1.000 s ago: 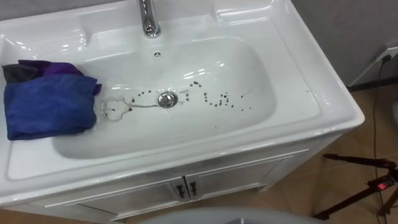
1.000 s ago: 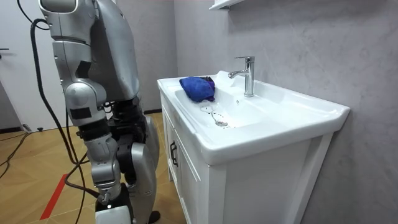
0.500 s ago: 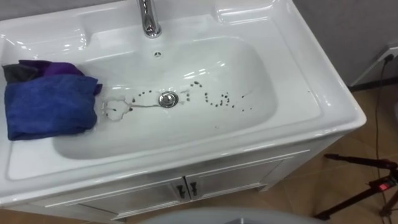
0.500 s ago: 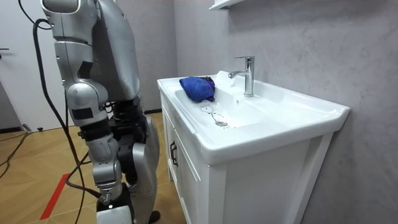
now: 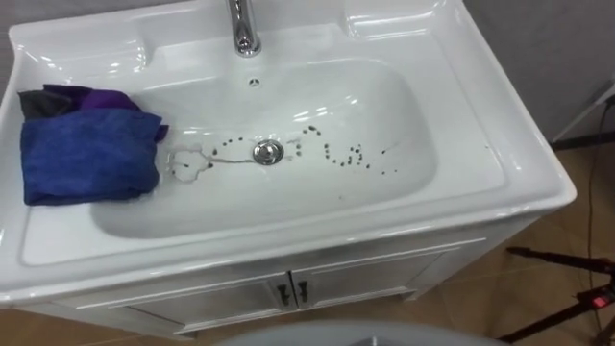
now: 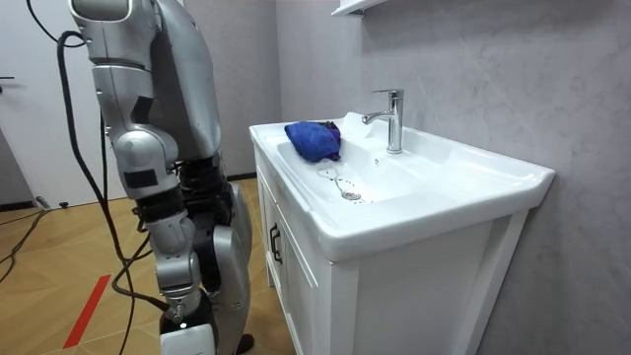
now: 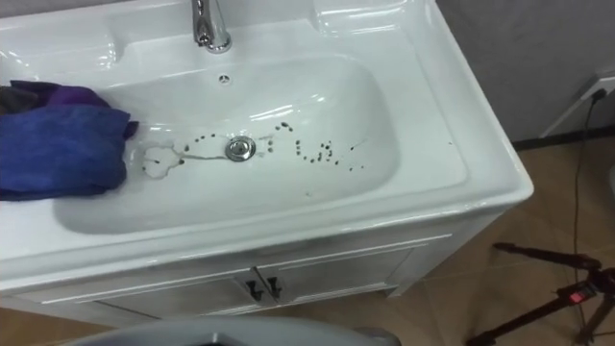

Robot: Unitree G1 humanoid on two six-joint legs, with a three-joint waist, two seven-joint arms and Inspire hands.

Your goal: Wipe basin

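The robot stands at the front of the white basin (image 5: 461, 125), head bent over the bowl, with the wipe not yet begun. In the room view its right hand (image 6: 194, 333) hangs low beside the vanity cabinet (image 5: 384, 274), and I cannot tell how its fingers are set. My first worry is reach. The arm has to rise from below the rim, and a careless lift would catch the basin's front edge or the cabinet doors.

The blue cloth (image 5: 86, 154) lies bunched on the basin's left ledge, its right edge hanging just over the bowl, with a purple and a dark layer (image 5: 72, 98) showing behind it. A shallow grab could take only the top fold and leave the rest behind. It could also nudge the whole bundle down the slope onto the wet smear (image 5: 187, 161) just beside it.

The faucet (image 5: 245, 29) stands at the back, above the middle of the bowl. A wide sweep across the far wall would knock the arm against it.

On the floor to the robot's right, a tripod leg (image 5: 567, 288) lies near enough to catch a sidestep.

The drain (image 5: 268, 151) sits mid-bowl, with dark specks (image 5: 351, 154) scattered on either side of it. I judge that a stroke toward the centre would push the grit down the drain or smear it, rather than lift it out.
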